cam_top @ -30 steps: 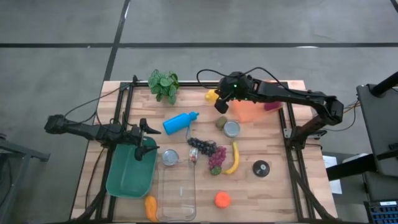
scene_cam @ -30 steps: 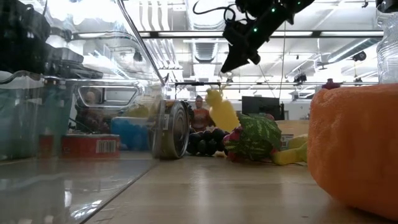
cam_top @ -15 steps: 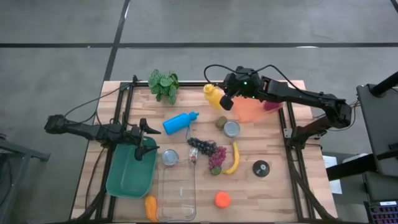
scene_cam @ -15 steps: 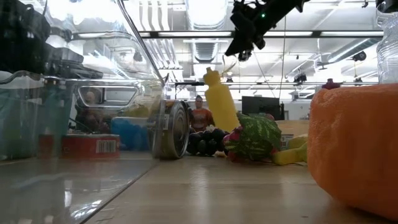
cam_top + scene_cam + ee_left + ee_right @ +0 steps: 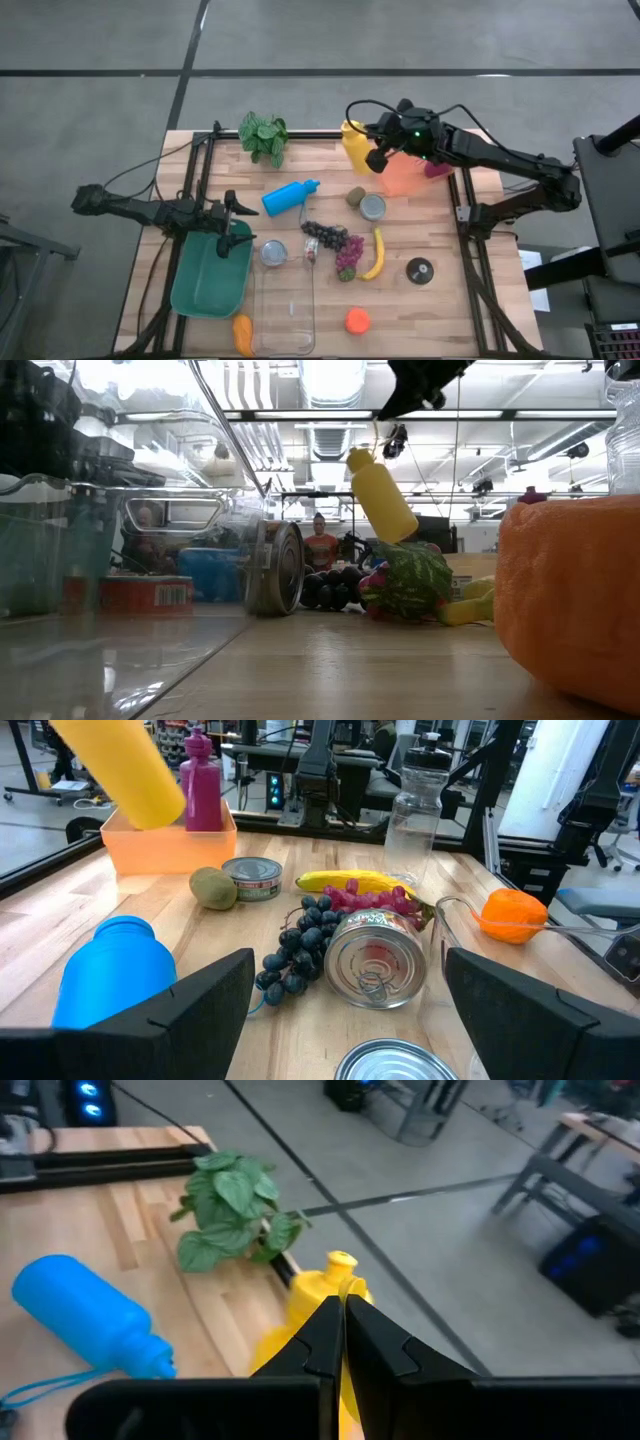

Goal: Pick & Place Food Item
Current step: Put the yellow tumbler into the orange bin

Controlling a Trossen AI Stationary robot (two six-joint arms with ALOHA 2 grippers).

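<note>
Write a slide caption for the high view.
Right gripper shut beside yellow bottle; left gripper open over green bin.

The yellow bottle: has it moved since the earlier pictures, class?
Yes. In the high view the yellow bottle has shifted toward the orange bin, and in the low view it now hangs higher above the table.

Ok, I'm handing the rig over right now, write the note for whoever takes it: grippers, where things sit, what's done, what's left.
Right gripper: shut on the yellow bottle, lifted and tilted above the table's far side, beside the orange bin.
Left gripper: open, empty, waiting over the green bin.
Banana, grapes, kiwi and cans lie mid-table.
Done: bottle picked. Left: place it; the target isn't evident.
</note>
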